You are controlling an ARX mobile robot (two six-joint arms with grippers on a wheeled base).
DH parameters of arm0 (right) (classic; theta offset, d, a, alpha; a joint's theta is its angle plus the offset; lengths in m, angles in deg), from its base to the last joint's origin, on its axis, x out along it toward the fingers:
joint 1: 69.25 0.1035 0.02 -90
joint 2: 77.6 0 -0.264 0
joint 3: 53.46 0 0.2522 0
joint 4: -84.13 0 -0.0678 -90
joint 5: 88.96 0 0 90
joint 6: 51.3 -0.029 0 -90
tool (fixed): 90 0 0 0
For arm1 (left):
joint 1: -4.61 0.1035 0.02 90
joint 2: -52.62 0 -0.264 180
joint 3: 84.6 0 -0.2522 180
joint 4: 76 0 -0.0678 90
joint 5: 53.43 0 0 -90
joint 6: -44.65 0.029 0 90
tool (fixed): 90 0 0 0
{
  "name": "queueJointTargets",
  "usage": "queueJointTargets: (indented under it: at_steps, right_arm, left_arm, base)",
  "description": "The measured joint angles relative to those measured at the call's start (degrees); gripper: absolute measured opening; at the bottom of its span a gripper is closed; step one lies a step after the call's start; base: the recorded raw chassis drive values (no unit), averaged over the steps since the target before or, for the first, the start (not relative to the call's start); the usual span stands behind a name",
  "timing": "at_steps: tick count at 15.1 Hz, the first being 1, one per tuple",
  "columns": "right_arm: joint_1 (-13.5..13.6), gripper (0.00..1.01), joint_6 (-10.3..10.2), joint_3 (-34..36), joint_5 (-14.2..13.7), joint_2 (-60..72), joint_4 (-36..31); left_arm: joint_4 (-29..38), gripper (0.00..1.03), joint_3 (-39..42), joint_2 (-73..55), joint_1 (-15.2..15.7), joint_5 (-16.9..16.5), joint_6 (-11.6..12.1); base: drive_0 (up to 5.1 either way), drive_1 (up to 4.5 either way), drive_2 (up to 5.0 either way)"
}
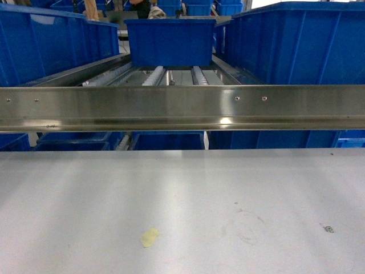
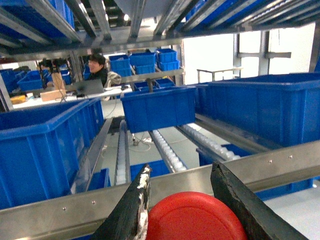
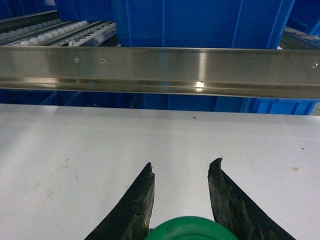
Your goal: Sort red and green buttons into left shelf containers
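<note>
Red round-capped plastic push-button (image 2: 192, 220) is pinched between the left gripper (image 2: 192, 200) fingers, raised before the large blue plastic bin (image 2: 45, 150) at left; release is best made over its opening. Green-capped button (image 3: 192, 229) is clamped in the right gripper (image 3: 184, 195) above the white table (image 3: 100, 150). Neither gripper appears in the head view.

Red and green caps between black fingers

Bright blue bins (image 1: 169, 41) behind a silver steel rail (image 1: 182, 107); pale grey table (image 1: 85, 200).

No readable text or labels, as far as visible.
</note>
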Motion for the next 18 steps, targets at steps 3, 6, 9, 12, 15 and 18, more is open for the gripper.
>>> queueJointTargets:
  at_steps: [3,6,9,12,15,18]
  right_arm:
    - [0.0,0.3,0.0,0.0,0.02,0.0,0.0]
    - [0.0,0.3,-0.02,0.0,0.0,0.0,0.0]
    - [-0.11,0.3,0.0,0.0,-0.2,0.02,0.02]
    - [-0.07,0.3,0.0,0.0,-0.17,0.02,0.0]
    - [-0.07,0.3,0.0,0.0,-0.17,0.02,0.0]
    - [0.0,0.3,0.0,0.0,-0.15,-0.04,-0.09]
  left_arm:
    - [-3.96,0.31,-1.22,7.76,-2.78,3.34,-0.9]
    - [-3.85,0.31,-1.38,8.5,-2.95,3.61,-1.11]
    - [-3.89,0.31,-1.38,8.26,-3.08,3.41,-1.14]
    - [-3.91,0.31,-1.38,8.33,-3.06,3.63,-1.16]
    - [-4.02,0.31,-1.38,8.2,-3.06,3.63,-1.16]
    - [-3.89,0.31,-1.38,8.33,-3.06,3.63,-1.2]
  base:
    - [0.0,0.0,0.0]
    - [0.0,0.0,0.0]
    - [-3.3,1.67,1.7]
    - [-4.8,1.87,3.1]
    - [-4.6,0.96,3.9]
    - [-4.9,2.5,2.5]
